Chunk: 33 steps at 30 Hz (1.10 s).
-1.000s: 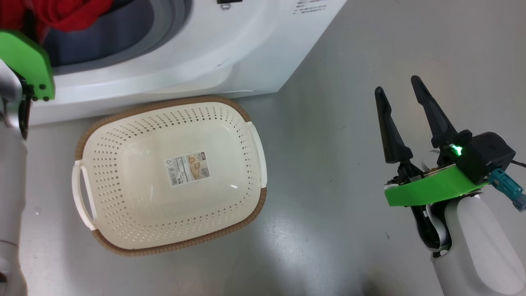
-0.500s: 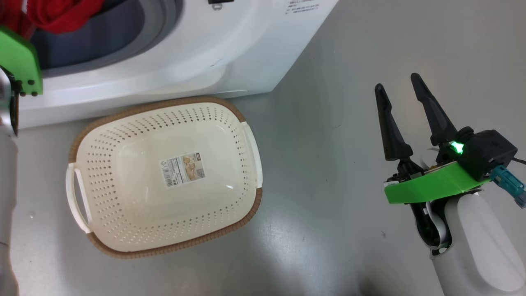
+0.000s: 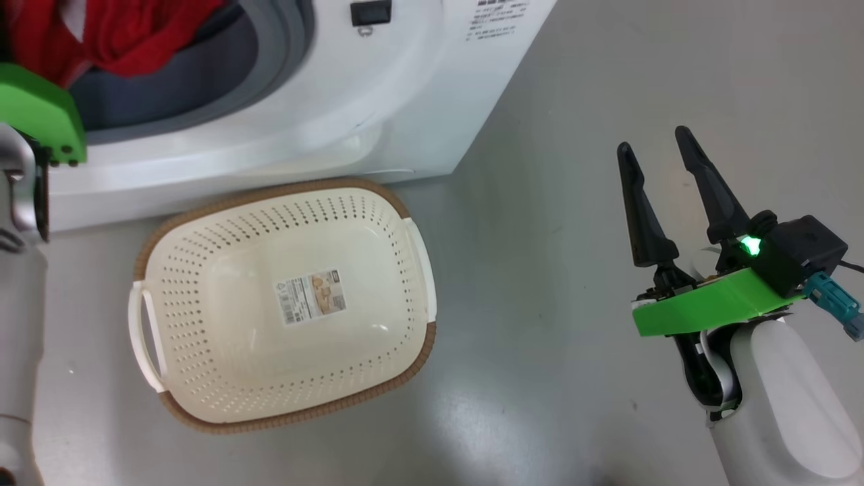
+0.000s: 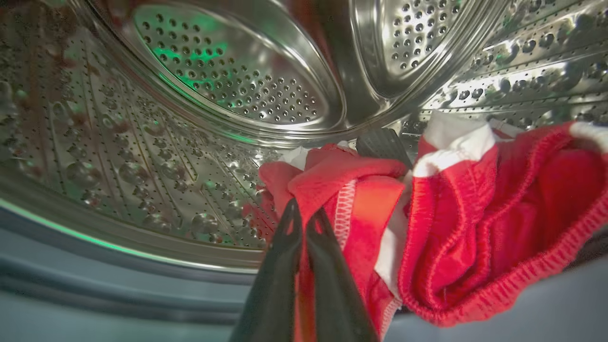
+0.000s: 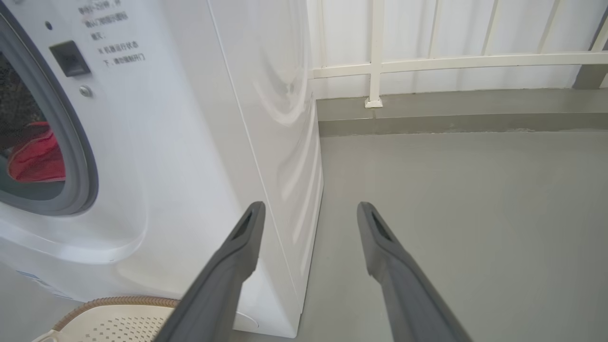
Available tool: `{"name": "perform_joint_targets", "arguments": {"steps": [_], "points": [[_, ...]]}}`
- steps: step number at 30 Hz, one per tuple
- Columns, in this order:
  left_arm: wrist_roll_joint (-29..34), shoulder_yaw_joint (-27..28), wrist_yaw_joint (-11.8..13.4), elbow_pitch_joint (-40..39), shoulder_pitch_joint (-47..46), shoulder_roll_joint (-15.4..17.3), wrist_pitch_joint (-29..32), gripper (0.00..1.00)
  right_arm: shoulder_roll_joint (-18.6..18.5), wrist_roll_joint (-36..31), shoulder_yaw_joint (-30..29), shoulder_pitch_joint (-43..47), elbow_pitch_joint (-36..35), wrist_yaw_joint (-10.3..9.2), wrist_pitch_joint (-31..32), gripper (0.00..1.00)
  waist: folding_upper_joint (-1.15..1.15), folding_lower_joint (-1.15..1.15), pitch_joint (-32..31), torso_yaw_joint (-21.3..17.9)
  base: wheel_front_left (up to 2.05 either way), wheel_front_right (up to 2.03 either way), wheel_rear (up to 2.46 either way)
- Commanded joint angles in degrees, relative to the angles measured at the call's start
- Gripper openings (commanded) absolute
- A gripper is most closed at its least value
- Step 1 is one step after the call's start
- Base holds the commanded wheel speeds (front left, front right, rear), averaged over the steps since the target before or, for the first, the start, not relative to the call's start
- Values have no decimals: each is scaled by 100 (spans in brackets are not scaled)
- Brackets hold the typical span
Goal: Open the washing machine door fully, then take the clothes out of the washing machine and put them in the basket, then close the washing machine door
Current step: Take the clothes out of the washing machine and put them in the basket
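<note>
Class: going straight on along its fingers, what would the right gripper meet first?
Probably the washing machine, its white side near the rear edge; it might clear that and reach the kerb. Depth is unclear.

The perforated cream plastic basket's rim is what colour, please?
Brown with a woven look; the cream basket's rim shows best in the head view.

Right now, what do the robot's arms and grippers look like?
The right gripper has two long tapering black fingers on a bright green plate, with a black box, green light, teal connector and white forearm. The left gripper has dark fingers too, with the same green plate.
</note>
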Motion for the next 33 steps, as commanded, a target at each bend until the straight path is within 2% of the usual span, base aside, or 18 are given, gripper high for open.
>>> {"name": "perform_joint_targets", "arguments": {"steps": [1,9,18,33], "points": [[-81,140,79,-229,160,268,-165,0,30,29,90,137,-108,37,-37,100,0,0,-148,39,0,0,0],[-268,241,83,-854,714,153,-457,0,30,-23,33,307,-74,37,-37,100,0,0,-588,126,0,0,0],[-585,461,-37,-1747,1563,-46,-473,0,30,-121,-56,632,-3,37,-37,100,0,0,-1142,256,0,0,0],[-940,493,-150,-2931,2721,-323,-395,0,30,-190,-62,855,59,37,-37,100,0,0,-1720,455,0,0,0]]}}
